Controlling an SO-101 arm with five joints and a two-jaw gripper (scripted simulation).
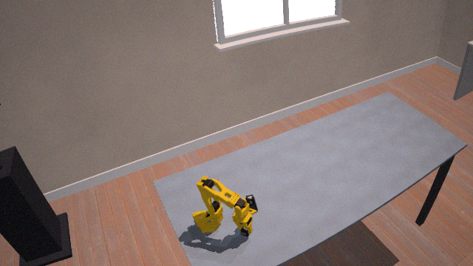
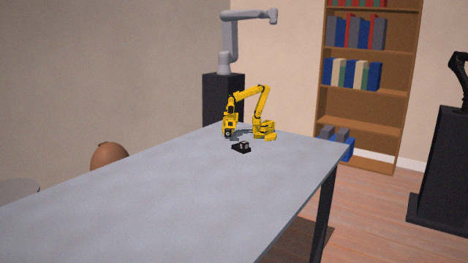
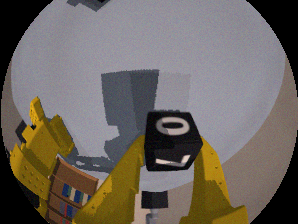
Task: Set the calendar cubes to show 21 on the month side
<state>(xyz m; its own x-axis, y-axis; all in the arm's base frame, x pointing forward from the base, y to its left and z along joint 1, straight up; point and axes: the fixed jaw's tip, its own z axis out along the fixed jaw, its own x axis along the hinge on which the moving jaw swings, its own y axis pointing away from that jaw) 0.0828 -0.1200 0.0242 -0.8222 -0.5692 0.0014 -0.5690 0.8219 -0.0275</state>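
My gripper (image 1: 245, 229) (image 2: 228, 131) (image 3: 172, 152) is shut on a black cube (image 1: 244, 232) (image 2: 227, 134) (image 3: 173, 125) and holds it above the table. In the wrist view one face of this cube shows a white 0; another face shows a white mark, foreshortened and not readable. The small black tray (image 2: 235, 147) stands on the table, nearer the exterior camera than my gripper. A second black cube (image 2: 244, 145) sits in its right part. Two of its faces carry white marks, one like a 5; they are too small to read surely. The tray's left part shows no cube.
The grey table (image 1: 314, 166) (image 2: 146, 204) carries the arm's yellow base (image 1: 208, 222) (image 2: 265, 131). A dark edge, probably the tray's (image 3: 96, 3), is cut off at the top left of the wrist view. The top view shows the tray.
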